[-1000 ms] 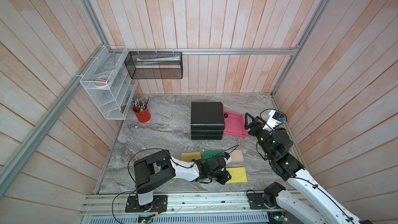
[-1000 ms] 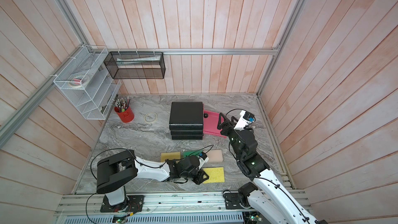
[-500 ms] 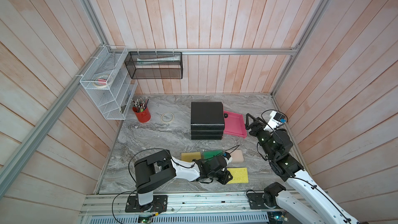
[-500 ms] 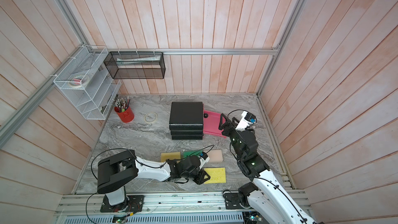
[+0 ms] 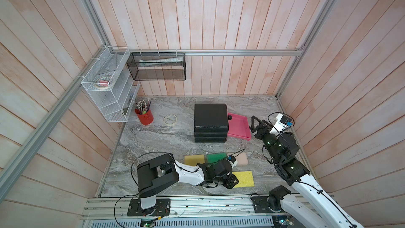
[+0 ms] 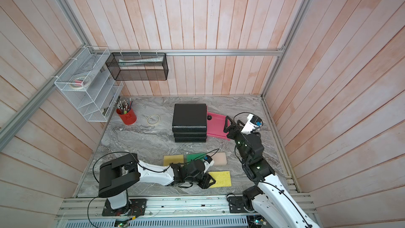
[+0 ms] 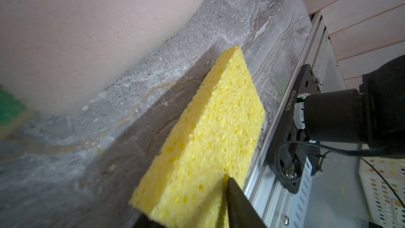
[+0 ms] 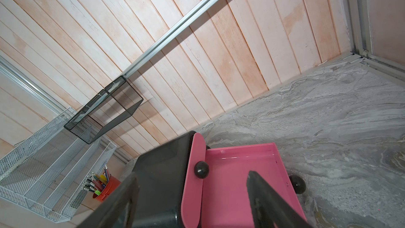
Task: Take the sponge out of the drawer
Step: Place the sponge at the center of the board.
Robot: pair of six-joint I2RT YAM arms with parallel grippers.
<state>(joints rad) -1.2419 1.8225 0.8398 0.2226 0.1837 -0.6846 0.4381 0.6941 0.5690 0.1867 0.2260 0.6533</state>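
Nearest the rail, lower middle of both top views: we note the left gripper low over the marble table, with its tips at the left end of the yellow sponge. The sponge lies flat on the table, out of the drawer and well apart from it.

Left wrist view: the yellow sponge fills the lower centre. One dark finger overlaps its near corner, and the sponge's near end sits between the jaws. We cannot tell whether they press it or only stand around it.

Just behind is a row of three, side by side: a yellow pad, a green pad and a pale pink pad. The left wrist partly covers the green one.

Further back, right of centre: the pink drawer stands pulled out to the right of the black drawer unit. The right gripper hovers just beside the drawer's outer end.

Right wrist view: its fingers are wide apart and hold nothing. We see the pink drawer between them.

Further back, left of centre: a red cup of pens, with a tape ring near it on the table.

Farthest, upper left: a white wire rack on the side wall and a black mesh basket on the back wall.
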